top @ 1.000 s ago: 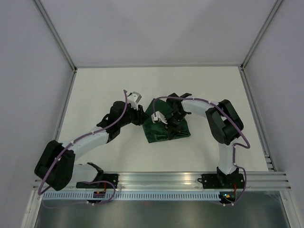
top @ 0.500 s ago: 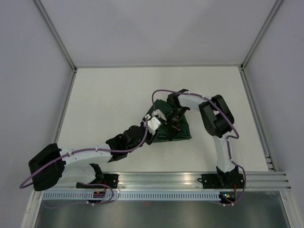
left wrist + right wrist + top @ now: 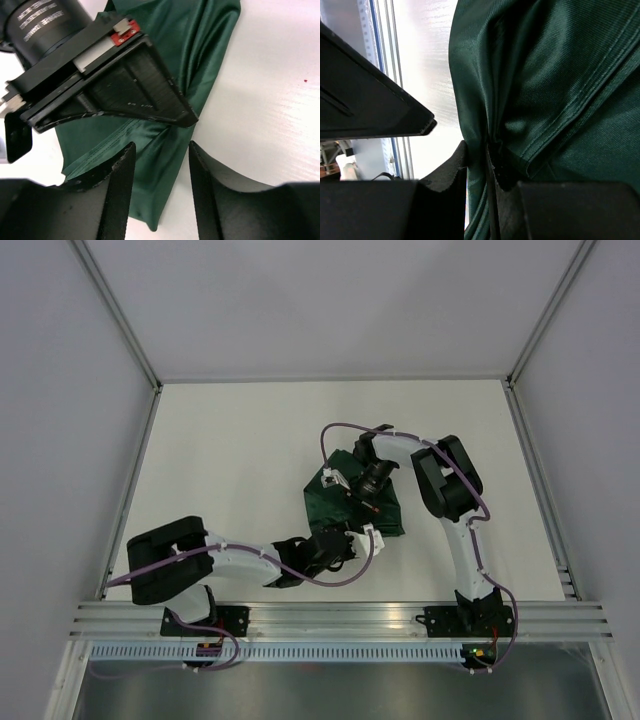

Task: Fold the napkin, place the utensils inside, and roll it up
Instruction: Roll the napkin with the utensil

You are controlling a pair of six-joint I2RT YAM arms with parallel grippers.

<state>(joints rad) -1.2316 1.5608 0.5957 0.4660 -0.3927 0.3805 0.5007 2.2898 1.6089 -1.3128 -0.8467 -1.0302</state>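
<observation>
Napkin (image 3: 326, 506); left hand (image 3: 159, 160) newly nearside (parted)

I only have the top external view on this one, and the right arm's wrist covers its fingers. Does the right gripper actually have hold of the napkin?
Observer: Yes. In the right wrist view, the right gripper is shut on a bunched fold of the napkin.
Operator: And the left one, at the napkin's near edge?
Observer: The left wrist view shows the left gripper with its jaws apart. The napkin's edge lies in the gap, unclamped.
Operator: How close are the two grippers?
Observer: Close. In the left wrist view, a right finger's tip sits on the napkin just ahead of the left fingers, with a gap between them.
</observation>
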